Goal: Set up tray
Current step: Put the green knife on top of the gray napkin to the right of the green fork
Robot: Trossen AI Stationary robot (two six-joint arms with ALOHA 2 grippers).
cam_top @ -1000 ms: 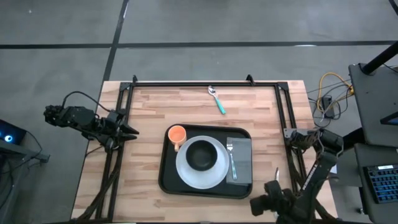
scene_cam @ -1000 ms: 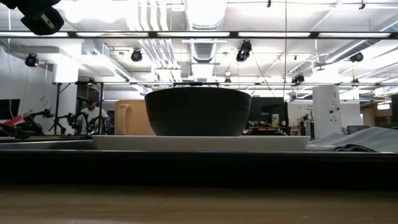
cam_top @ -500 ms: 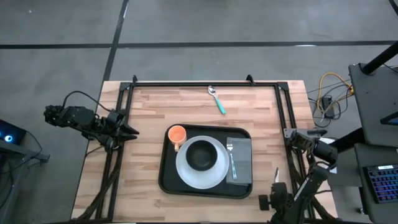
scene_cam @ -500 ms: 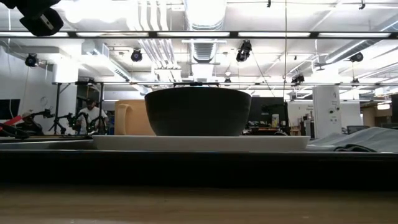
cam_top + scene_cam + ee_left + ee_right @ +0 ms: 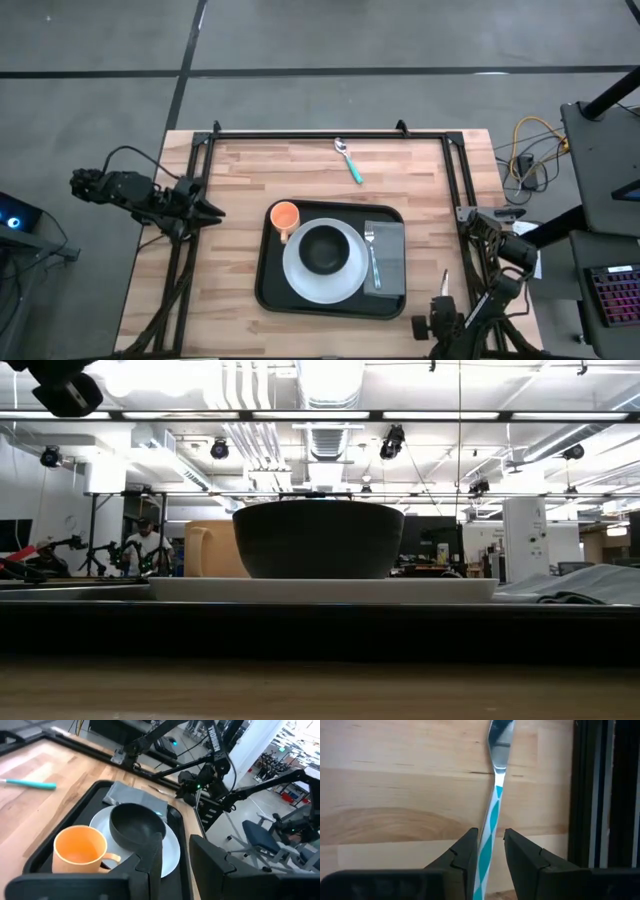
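Observation:
The black tray (image 5: 262, 270) lies mid-table and carries an orange cup (image 5: 285, 215), a white plate (image 5: 300, 280) with a black bowl (image 5: 324, 248), and a grey napkin (image 5: 392, 262) with a fork (image 5: 372, 255) on it. A knife (image 5: 444, 283) with a teal-and-white handle lies flat on the wood, right of the tray. My right gripper (image 5: 491, 850) hangs over it at the near right corner, open by a narrow gap, a finger on each side of the handle (image 5: 490, 827). My left gripper (image 5: 212, 211) waits open at the table's left edge. My right gripper comes at the knife from above, slanting down, and its fingers lie along the handle (image 5: 489, 832), one on each side. Bare wood shows between the handle and one finger (image 5: 520, 855). Whether the other finger touches it I cannot tell.
A spoon (image 5: 348, 160) with a teal handle lies near the far edge. Black frame rails (image 5: 455, 190) run along the left, right and far sides; one rail (image 5: 600, 795) stands just beside the knife. Bare wood shows left of the tray.
My right gripper has sunk toward the knife at the near right corner and tipped to point more steeply down. The knife and everything on the tray have stayed where they were.

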